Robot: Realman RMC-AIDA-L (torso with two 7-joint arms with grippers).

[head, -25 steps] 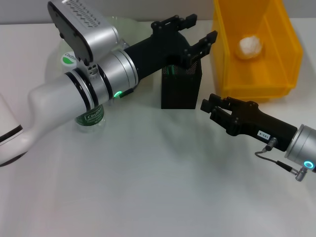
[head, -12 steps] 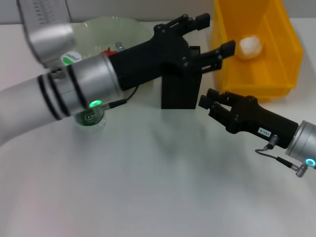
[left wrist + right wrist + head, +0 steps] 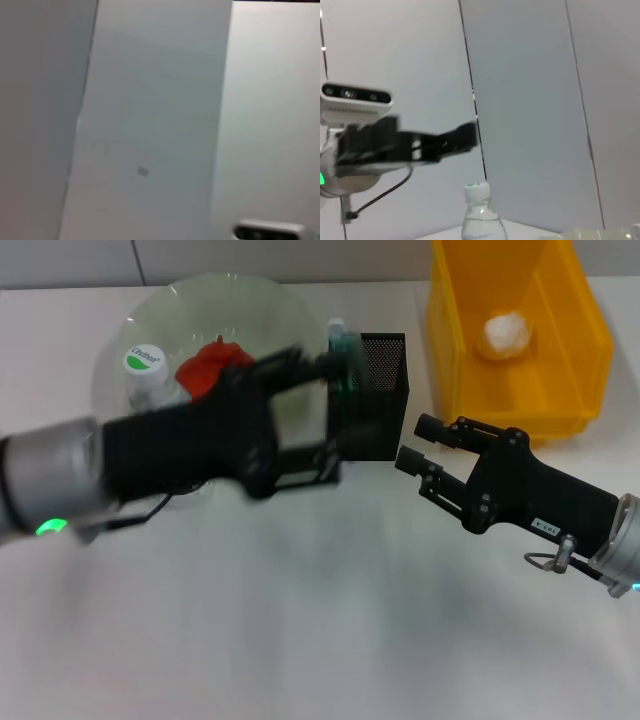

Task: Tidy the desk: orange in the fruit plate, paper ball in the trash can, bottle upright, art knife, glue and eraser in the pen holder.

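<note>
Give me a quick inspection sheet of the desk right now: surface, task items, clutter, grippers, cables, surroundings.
Surface: white desk, bare in front.
Orange: orange lies in the fruit plate.
Paper ball: paper ball is in the trash can.
Bottle: bottle stands upright beside the fruit plate's left edge, white cap up.
Pen holder: pen holder holds items that poke out at its left corner; which ones, cannot tell.
Eraser: not visible.
Clutter: nothing seen.
Grippers: left gripper open, empty, blurred, in front of the pen holder; right gripper open, empty, beside the pen holder's right side.
Cables: thin cable at the right wrist.
Surroundings: pale wall panels in wrist views.
</note>
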